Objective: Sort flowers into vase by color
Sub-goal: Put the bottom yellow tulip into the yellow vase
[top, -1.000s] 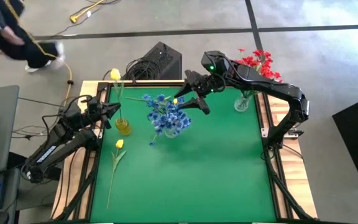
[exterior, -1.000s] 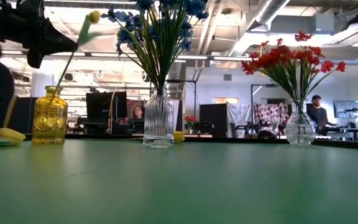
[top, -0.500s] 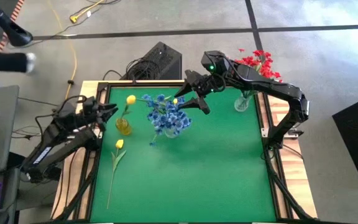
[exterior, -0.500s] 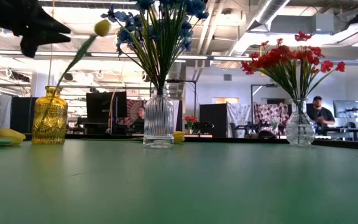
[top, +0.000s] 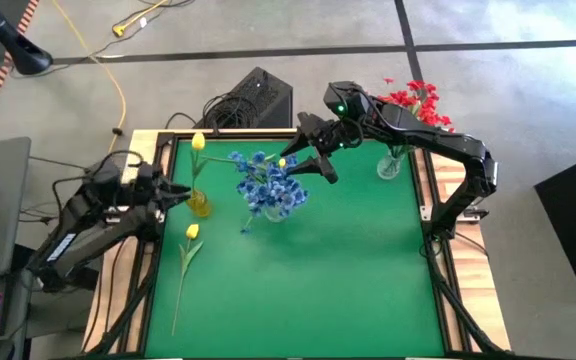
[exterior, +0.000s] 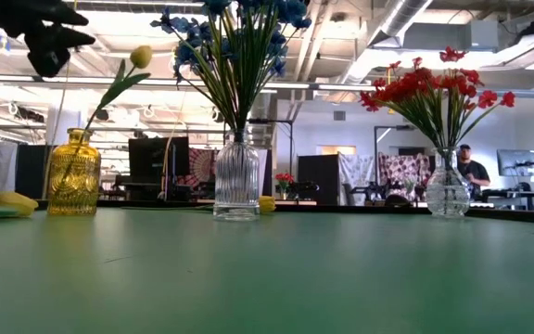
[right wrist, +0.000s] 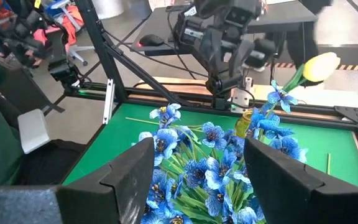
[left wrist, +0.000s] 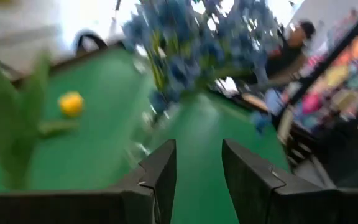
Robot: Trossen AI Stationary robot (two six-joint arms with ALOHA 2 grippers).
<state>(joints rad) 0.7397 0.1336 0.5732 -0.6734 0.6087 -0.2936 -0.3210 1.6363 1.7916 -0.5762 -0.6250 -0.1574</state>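
Observation:
A yellow tulip (top: 198, 142) (exterior: 140, 57) stands with its stem in the yellow vase (top: 199, 205) (exterior: 73, 176), leaning toward the blue flowers. My left gripper (top: 178, 190) (left wrist: 197, 168) is open beside that vase, on its left, touching nothing. A second tulip (top: 191, 232) (exterior: 12, 199) lies flat on the mat. A third tulip (top: 281, 162) (exterior: 266, 204) lies behind the blue flowers (top: 271, 185) (exterior: 235, 46), which stand in a ribbed clear vase. My right gripper (top: 310, 165) (right wrist: 197, 180) hovers open above them. Red flowers (top: 413, 100) (exterior: 434, 93) fill a clear vase (exterior: 448, 190) at the far right.
A black box with cables (top: 253, 100) sits past the far edge. The near half of the green mat (top: 308, 280) is free room. The table's frame rails (top: 153, 290) run along the left side. People show in the room behind (exterior: 472, 167).
My left gripper has opened a little and moved toward the table's near edge. The tulip, left standing in the yellow vase, swung its bud toward the blue flowers and then partly back. A person beyond the far left corner has walked off.

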